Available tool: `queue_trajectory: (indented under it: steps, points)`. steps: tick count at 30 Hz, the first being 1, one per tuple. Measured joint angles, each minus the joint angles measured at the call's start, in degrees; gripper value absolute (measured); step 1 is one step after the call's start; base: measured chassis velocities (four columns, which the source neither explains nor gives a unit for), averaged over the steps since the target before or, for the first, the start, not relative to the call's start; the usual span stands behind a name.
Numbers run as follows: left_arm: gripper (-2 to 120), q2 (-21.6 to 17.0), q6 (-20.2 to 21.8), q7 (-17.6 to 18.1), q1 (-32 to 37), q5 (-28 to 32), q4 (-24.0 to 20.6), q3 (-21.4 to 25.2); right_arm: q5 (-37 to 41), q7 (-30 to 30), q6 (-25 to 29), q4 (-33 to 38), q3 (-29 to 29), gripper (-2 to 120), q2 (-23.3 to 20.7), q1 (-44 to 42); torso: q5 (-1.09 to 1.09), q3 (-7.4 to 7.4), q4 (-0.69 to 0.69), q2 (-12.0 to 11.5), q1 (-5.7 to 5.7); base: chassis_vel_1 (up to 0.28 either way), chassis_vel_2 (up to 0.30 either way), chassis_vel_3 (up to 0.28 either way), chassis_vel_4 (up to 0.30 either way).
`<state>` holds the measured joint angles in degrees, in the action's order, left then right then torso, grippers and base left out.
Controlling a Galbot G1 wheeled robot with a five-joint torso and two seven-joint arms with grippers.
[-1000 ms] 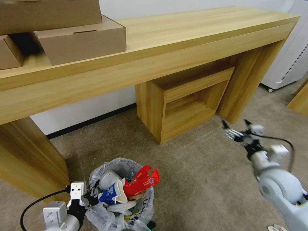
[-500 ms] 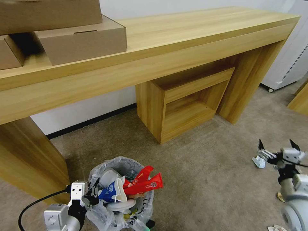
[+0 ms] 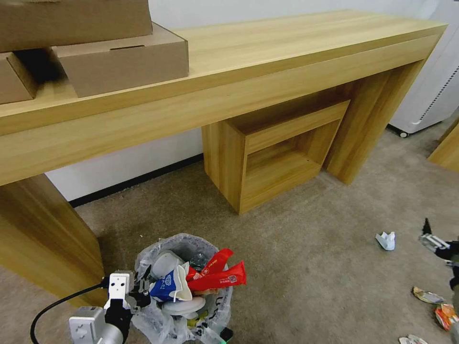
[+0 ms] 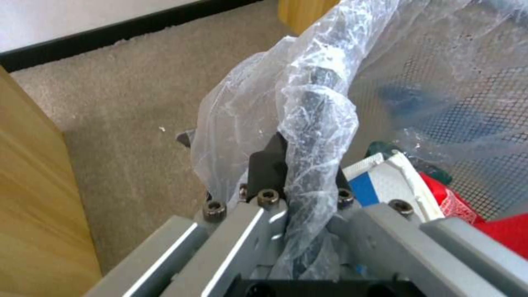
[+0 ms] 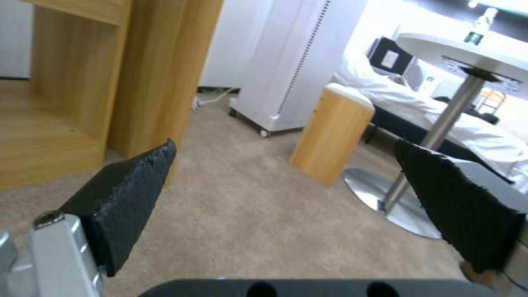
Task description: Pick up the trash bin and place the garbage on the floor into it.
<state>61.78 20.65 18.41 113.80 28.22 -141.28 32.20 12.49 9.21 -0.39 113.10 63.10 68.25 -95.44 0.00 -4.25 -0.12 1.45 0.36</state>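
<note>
From the head camera, the trash bin (image 3: 184,286) is held up off the carpet in front of the long wooden desk (image 3: 248,62), near its left leg, lined with a crinkly plastic bag and stuffed with a red wrapper (image 3: 217,277), a blue-white carton (image 3: 167,285) and white pieces. The left pincer (image 3: 138,294) is at the bin's near-left rim. Off to the right, a white crumpled piece (image 3: 386,240) lies on the floor, with an orange wrapper (image 3: 446,315) and another scrap (image 3: 427,295) nearer the robot; the right pincer (image 3: 442,241) hangs at the frame edge just beside them. From the left wrist, the left pincer (image 4: 300,169) is clamped on the bag-covered rim (image 4: 313,123). From the right wrist, the right pincer (image 5: 291,198) is spread wide over bare carpet, holding nothing.
</note>
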Motion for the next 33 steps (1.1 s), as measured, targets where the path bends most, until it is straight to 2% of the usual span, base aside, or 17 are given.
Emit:
queue_trajectory:
  steps: [12, 23, 33]
  points:
    - [0, 0.1, -0.9, 0.2, 0.2, -1.5, 1.1, -1.4, -1.9, -0.3, 1.4, 0.0, -0.1, 100, 2.9, -1.1, 0.0, 0.0, 0.0, 0.0, 0.0, 0.0, 0.0, 0.0, 0.0]
    - [0, 0.6, -1.1, 0.2, 0.9, -2.6, 0.9, -1.9, -1.8, -0.1, 1.2, 1.2, 0.5, 100, 2.7, -1.9, 0.0, 0.0, 0.0, 0.0, 0.0, -0.004, -0.006, -0.005, -0.004]
    - [0, 0.8, -1.2, 0.3, 1.1, -3.5, 1.1, -2.8, -1.4, 0.1, 0.7, 1.3, 0.6, 100, 2.4, -1.9, 0.01, 0.0, 0.0, 0.0, 0.01, -0.102, -0.097, -0.096, -0.088]
